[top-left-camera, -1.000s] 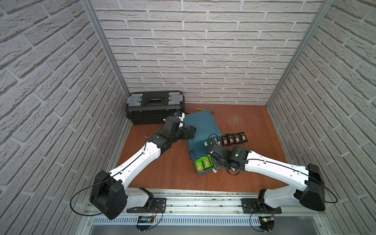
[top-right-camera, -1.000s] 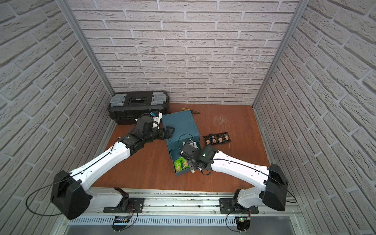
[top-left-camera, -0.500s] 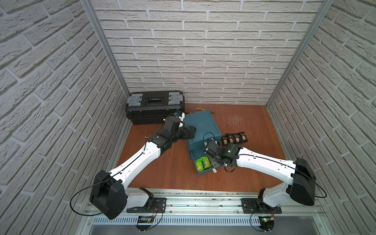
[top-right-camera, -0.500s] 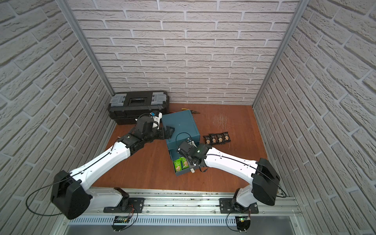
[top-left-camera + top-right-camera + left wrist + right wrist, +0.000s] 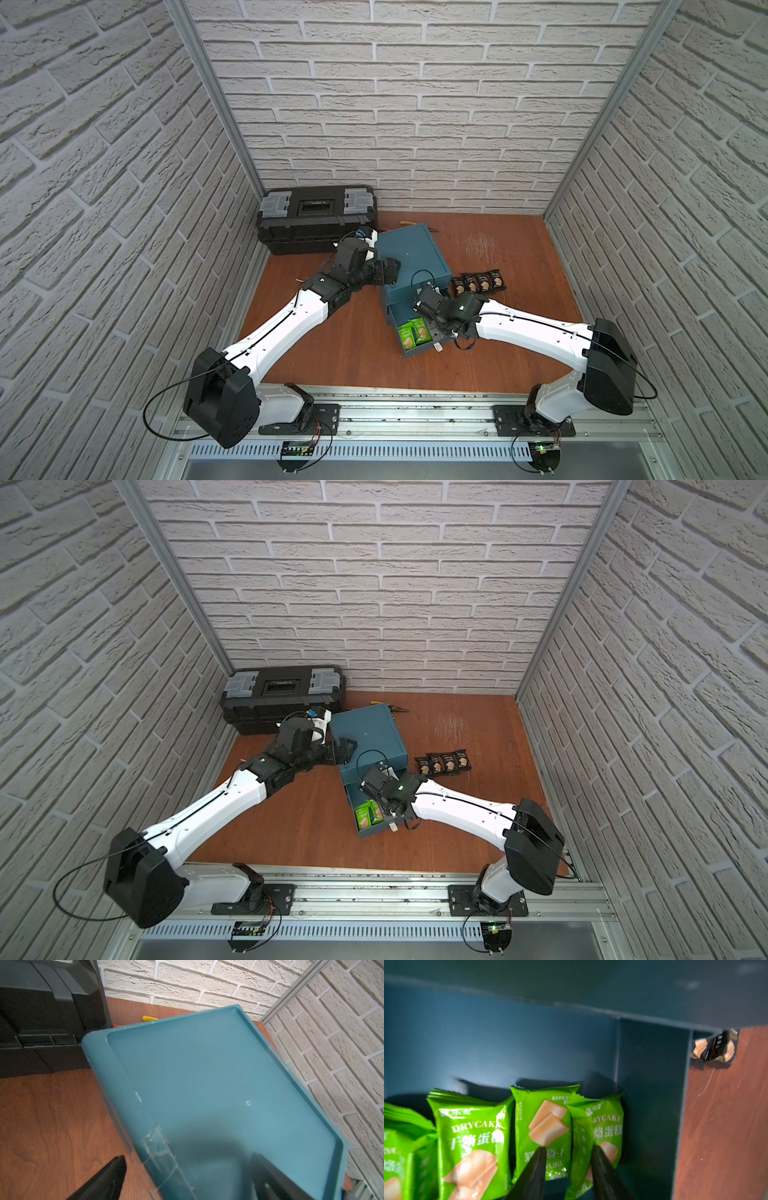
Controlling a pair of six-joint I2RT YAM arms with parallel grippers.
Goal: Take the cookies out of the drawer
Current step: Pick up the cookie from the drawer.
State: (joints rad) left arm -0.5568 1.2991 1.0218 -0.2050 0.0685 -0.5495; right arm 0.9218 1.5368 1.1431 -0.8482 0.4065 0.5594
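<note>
The teal drawer (image 5: pixel 420 353) is pulled out of the teal cabinet (image 5: pixel 411 253) toward the front. Several green cookies (image 5: pixel 413 334) lie in it, also in a top view (image 5: pixel 369 814). Four black cookies (image 5: pixel 478 284) lie in a row on the table right of the cabinet. My right gripper (image 5: pixel 568 1147) reaches down into the drawer, closing. Its tips rest over the edges of two green packets (image 5: pixel 544 1124) (image 5: pixel 604 1124). My left gripper (image 5: pixel 188 1156) stands open astride the cabinet's upper left edge (image 5: pixel 207 1074), one finger over the top, one beside the wall.
A black toolbox (image 5: pixel 318 218) stands at the back left against the wall. Yellow-handled pliers (image 5: pixel 376 702) lie behind the cabinet. The brick walls close in on three sides, and the arms' rail runs along the front.
My right gripper has moved left, in over the drawer's green packets, and its jaws have narrowed. The left arm has not moved.
</note>
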